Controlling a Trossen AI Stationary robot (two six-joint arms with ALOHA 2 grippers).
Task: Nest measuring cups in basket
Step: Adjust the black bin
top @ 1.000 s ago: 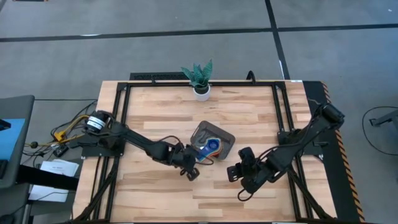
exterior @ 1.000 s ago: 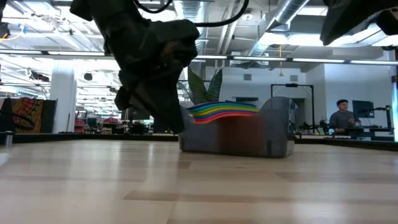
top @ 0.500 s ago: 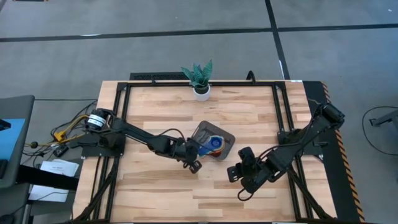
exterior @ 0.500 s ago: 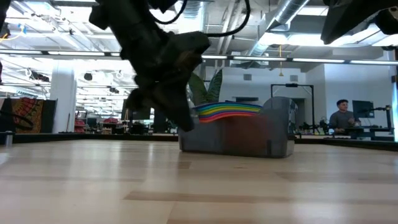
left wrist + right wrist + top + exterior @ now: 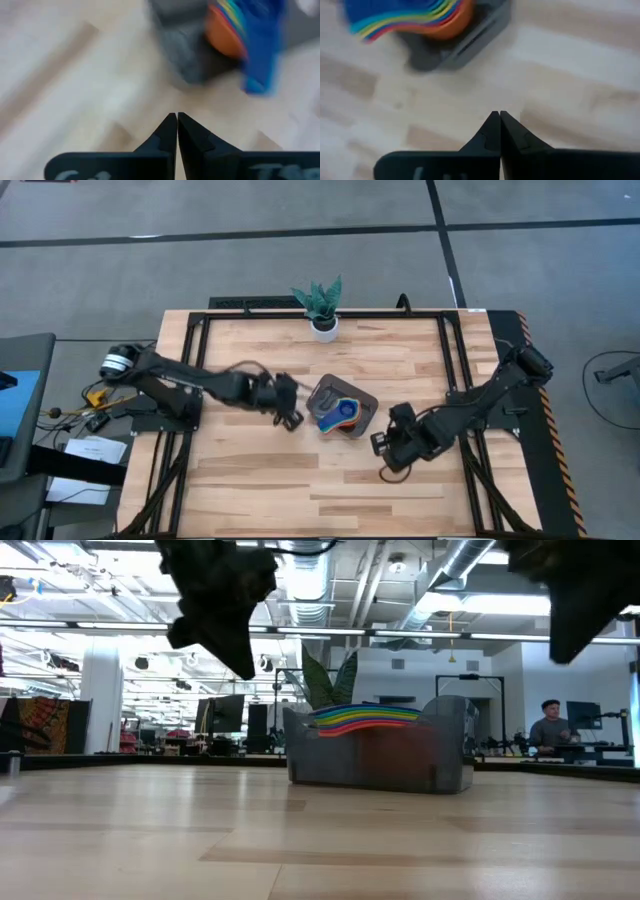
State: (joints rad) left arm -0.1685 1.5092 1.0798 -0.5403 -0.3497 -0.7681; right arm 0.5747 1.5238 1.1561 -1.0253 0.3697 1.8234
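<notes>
The dark grey basket (image 5: 362,406) sits near the table's middle, resting flat on its base (image 5: 380,780). The measuring cups (image 5: 338,415) lie nested inside it, blue on top. Their rainbow of handles (image 5: 360,718) rests on the basket's rim and sticks out over it. My left gripper (image 5: 292,418) is shut and hangs in the air just left of the basket, touching nothing. My right gripper (image 5: 380,443) is also shut, just right of the basket on its near side and clear of it. Both wrist views show the stack (image 5: 240,35) (image 5: 410,17) ahead of the shut fingertips.
A white pot with a green plant (image 5: 322,308) stands at the table's far edge. Black frame rails (image 5: 196,370) run along the left, right and far sides of the table. Bare wood (image 5: 300,490) lies on the near side of the basket. A person (image 5: 548,730) sits far off in the room.
My left gripper has drawn back from the basket's near-left corner, moving up and toward the table's left and far edges. My right gripper has shifted slightly toward the far edge, closer to the basket. The basket and cups have stayed put.
</notes>
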